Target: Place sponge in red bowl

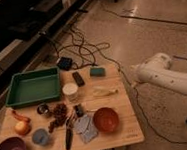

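Polished tan floor (pixel 156 37) crossed by black cables (pixel 80 44), dark shelving (pixel 24 24) alongside.

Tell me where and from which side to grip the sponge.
Grip the sponge across its narrow width, straight down from above: it is a low block lying flat near the far edge of the table, apart from the black remote. The tool is in view at the end of the white arm, beside the table.

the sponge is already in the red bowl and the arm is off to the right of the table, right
No: the camera view shows the sponge lying on the table near its far edge, apart from the red bowl. The arm is off to the right; its end effector is in view.
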`<action>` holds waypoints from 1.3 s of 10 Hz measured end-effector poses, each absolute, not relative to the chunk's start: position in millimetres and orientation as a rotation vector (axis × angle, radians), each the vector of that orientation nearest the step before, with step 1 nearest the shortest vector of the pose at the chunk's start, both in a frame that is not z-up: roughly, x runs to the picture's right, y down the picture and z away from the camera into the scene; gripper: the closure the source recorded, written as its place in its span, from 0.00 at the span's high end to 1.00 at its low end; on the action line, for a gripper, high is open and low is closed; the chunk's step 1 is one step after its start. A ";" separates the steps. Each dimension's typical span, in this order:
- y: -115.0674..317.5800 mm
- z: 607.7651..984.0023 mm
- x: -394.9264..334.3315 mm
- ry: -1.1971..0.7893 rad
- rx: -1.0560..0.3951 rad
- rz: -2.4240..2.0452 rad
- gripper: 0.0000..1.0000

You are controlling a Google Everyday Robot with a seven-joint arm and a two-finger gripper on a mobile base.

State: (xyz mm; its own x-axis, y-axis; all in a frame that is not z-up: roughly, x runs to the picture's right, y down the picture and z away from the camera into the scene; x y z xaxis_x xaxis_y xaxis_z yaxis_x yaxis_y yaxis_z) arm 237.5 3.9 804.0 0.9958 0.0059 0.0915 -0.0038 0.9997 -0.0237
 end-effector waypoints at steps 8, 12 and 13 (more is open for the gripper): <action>-30.3 834.7 250.1 -0.151 -0.017 0.087 0.65; -83.9 885.6 252.9 -0.267 -0.070 0.225 0.65; -92.1 896.8 247.4 -0.307 -0.097 0.266 0.65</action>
